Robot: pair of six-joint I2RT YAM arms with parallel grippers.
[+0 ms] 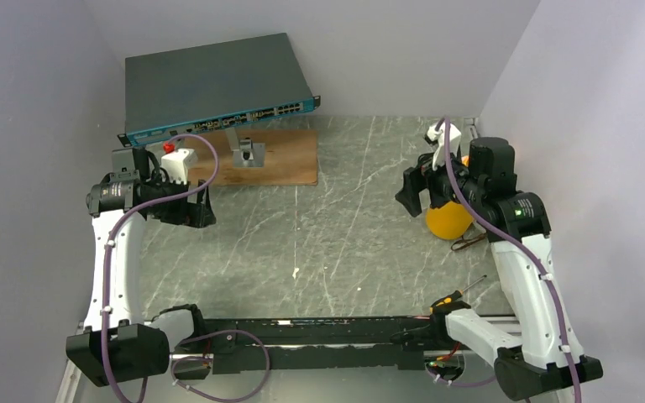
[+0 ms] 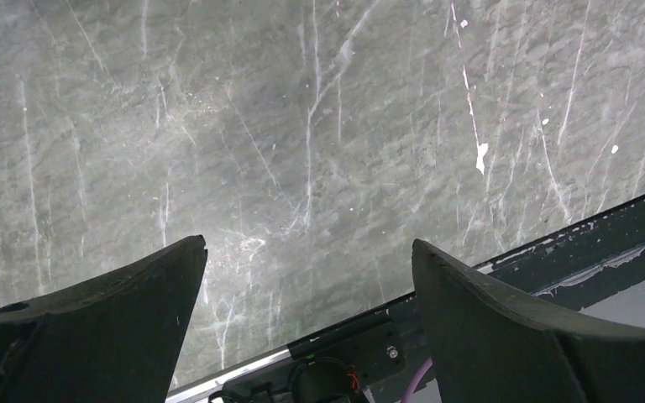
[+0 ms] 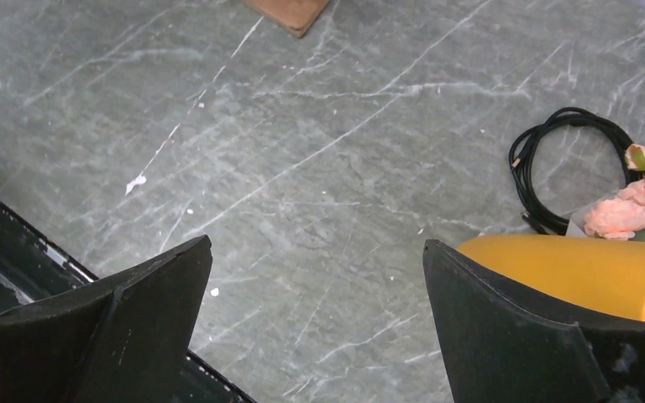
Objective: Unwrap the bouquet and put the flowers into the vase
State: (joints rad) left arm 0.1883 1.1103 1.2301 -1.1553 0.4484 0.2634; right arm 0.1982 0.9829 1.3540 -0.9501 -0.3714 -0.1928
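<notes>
I have both end effectors spread wide and holding nothing. The left end effector [image 2: 309, 248] hangs over bare grey table [image 1: 327, 243] on the 9 o'clock side of the top view, well apart from the task's things.

The right end effector [image 3: 317, 245] sits at about 3 o'clock in the top view. The vase [image 3: 571, 269] is just beside it, toward 4 o'clock. In the right wrist view, the yellow-orange tube runs out from behind one finger [image 3: 504, 336] toward the frame edge, outside the gap between the fingers. I cannot tell whether the finger touches it.

The bouquet [image 3: 620, 217] shows at 3 o'clock in that view, pink and peach roses just past the vase. A coiled black cable [image 3: 554, 155] lies at 2 o'clock, near the roses.
</notes>
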